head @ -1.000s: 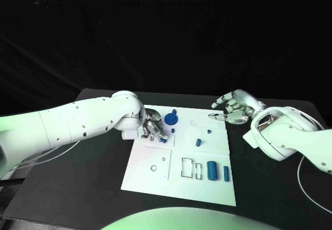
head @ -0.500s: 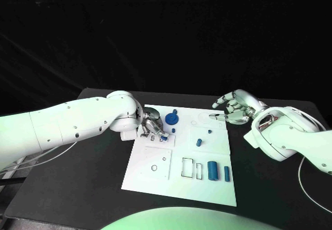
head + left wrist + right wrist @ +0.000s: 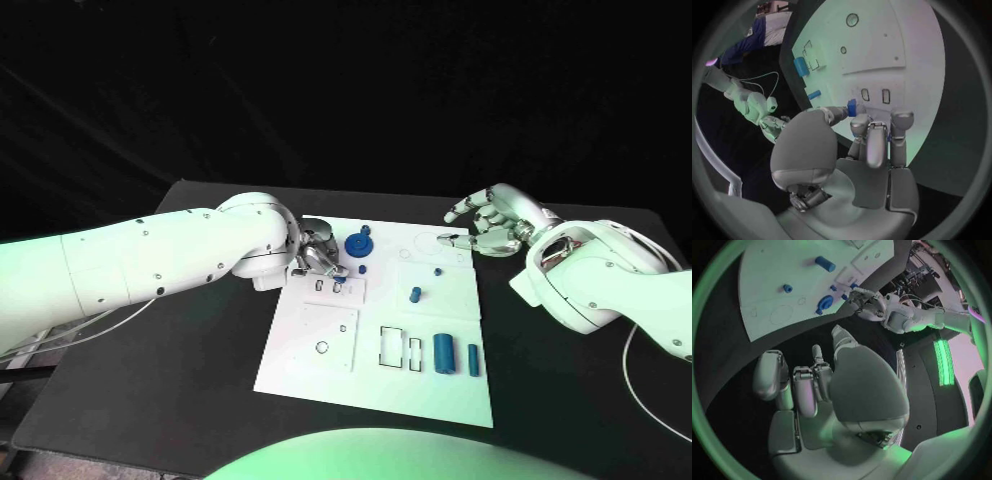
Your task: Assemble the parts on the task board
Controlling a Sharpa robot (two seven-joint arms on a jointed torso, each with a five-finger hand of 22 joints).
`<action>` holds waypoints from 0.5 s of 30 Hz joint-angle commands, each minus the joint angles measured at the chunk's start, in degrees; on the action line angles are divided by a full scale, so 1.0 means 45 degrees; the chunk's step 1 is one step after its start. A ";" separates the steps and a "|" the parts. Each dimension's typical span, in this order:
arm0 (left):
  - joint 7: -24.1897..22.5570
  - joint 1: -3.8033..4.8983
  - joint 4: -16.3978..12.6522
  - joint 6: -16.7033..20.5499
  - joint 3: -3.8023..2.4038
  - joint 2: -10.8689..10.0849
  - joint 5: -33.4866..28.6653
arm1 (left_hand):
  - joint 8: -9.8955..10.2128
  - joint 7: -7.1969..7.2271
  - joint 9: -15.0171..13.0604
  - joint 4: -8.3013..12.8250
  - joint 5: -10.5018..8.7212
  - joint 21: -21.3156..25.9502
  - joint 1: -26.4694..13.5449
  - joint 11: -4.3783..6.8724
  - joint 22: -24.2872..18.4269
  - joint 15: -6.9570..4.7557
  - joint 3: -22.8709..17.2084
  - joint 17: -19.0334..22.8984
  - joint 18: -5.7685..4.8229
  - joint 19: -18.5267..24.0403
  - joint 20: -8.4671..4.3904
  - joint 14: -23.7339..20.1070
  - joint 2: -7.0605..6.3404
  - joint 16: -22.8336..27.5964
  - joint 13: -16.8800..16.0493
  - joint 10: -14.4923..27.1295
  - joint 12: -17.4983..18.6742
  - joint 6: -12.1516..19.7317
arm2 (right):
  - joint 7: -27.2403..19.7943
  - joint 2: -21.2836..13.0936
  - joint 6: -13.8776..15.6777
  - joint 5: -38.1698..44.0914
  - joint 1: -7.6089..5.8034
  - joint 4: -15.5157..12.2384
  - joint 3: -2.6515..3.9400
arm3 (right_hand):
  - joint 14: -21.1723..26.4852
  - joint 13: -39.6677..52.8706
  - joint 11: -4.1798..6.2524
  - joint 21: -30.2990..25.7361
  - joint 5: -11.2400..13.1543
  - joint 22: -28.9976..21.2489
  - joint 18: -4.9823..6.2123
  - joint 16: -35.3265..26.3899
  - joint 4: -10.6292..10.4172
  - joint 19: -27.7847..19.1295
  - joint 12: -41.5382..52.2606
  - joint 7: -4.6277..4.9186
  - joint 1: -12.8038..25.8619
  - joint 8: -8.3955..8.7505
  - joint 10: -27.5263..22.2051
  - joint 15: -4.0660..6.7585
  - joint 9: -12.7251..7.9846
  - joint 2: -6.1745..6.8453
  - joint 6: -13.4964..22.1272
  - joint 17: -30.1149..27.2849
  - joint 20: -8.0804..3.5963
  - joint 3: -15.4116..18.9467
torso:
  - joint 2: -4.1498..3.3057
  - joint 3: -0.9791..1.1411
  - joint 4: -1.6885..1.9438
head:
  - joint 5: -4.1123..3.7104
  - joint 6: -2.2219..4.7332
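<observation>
While my left hand (image 3: 320,258) sits low over the far left part of the task board (image 3: 325,360), it pinches a small blue part (image 3: 852,107) between thumb and fingertips, right by two small slots (image 3: 876,95) in the board; I cannot tell whether the part touches the board. From the head view, my own fingers cover most of that part.

My right hand (image 3: 490,224) hangs above the black surface (image 3: 216,330) just past the board's far right corner, fingers curled loosely apart and holding nothing.

On the board, a round blue part with a knob (image 3: 359,243) lies just beside my left hand, nearly touching the fingers. A small blue piece (image 3: 362,269) lies near it. A short blue peg (image 3: 414,295) lies at mid-board, and a tiny blue stud (image 3: 436,271) sits beyond it. Two blue cylinders lie side by side at the near right: a thick one (image 3: 443,354) and a thin one (image 3: 472,358) just beside it. Black outlined rectangular recesses (image 3: 391,347) lie next to the thick cylinder, and a small ring mark (image 3: 320,348) shows on the near left panel.

A thin white cable (image 3: 101,325) trails across the surface under my left arm. Faint outlines near the board's far right corner are too pale to make out.
</observation>
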State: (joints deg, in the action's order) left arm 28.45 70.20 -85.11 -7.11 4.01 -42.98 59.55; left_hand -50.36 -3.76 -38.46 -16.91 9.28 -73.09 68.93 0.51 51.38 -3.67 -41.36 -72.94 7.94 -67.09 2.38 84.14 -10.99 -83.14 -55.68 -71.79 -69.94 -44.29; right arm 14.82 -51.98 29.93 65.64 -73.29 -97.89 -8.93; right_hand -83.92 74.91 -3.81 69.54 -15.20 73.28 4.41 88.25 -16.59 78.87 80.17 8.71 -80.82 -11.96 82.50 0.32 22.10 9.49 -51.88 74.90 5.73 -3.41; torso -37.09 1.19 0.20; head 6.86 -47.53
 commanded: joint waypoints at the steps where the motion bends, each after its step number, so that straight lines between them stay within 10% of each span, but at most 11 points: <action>1: 0.0037 -0.0042 -0.0051 0.0413 0.0006 0.0015 0.0820 | -0.0067 0.0011 -0.0022 0.2723 0.0064 -0.0070 -0.0021 0.0029 0.0050 -0.0084 -0.2842 -0.0015 -0.0076 -0.0115 -0.0017 0.0424 -0.0118 -0.0053 -0.0039 -0.0127 -0.0069 -0.0151 | -0.0043 0.0012 0.0036 0.0151 0.0012 0.0006 -0.0001 | -0.0988 0.1054 -0.0013 -0.0051 -0.0037 -0.0022 0.0160 -0.0051 -0.0019 -0.0112 -0.0059 -0.0014 0.0087 -0.0060 -0.0100 -0.0024 0.0004 0.0021 0.0062 0.1705 0.0023 0.0062 | 0.0004 -0.0005 -0.0016 | 0.0023 -0.0018; 15: 0.0093 -0.0205 -0.0034 0.0371 0.0044 0.0005 0.1228 | -0.0063 0.0046 -0.0032 0.2845 0.0187 -0.0200 -0.0172 0.0064 0.0281 -0.0116 -0.3007 -0.0009 -0.0119 -0.0272 -0.0041 0.0431 -0.0232 -0.0051 -0.0197 -0.0295 -0.0165 -0.0271 | -0.0115 0.0023 0.0185 0.0120 0.0036 0.0015 -0.0001 | -0.0962 0.0974 -0.0010 -0.0161 -0.0042 -0.0103 0.0183 -0.0085 -0.0012 -0.0170 -0.0142 -0.0017 0.0086 -0.0079 -0.0164 -0.0020 0.0003 0.0007 0.0077 0.1609 0.0021 0.0062 | 0.0000 -0.0017 -0.0007 | 0.0077 -0.0043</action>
State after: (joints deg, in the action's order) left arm 28.75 69.32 -85.14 -5.77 4.21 -43.02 63.56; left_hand -50.35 -3.48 -38.53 -16.49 9.85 -73.79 68.21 0.79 52.54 -3.88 -42.10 -72.93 7.95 -67.90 2.16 83.94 -11.71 -83.14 -56.47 -72.75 -70.52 -45.19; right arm 14.67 -51.93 30.40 65.62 -73.18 -97.81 -8.93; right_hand -83.92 74.94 -3.80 68.83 -15.20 72.75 4.41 88.01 -16.59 78.36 79.65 8.71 -80.82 -11.96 82.08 0.32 22.09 9.49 -51.88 74.95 5.64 -3.41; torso -37.05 1.16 0.19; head 7.11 -47.72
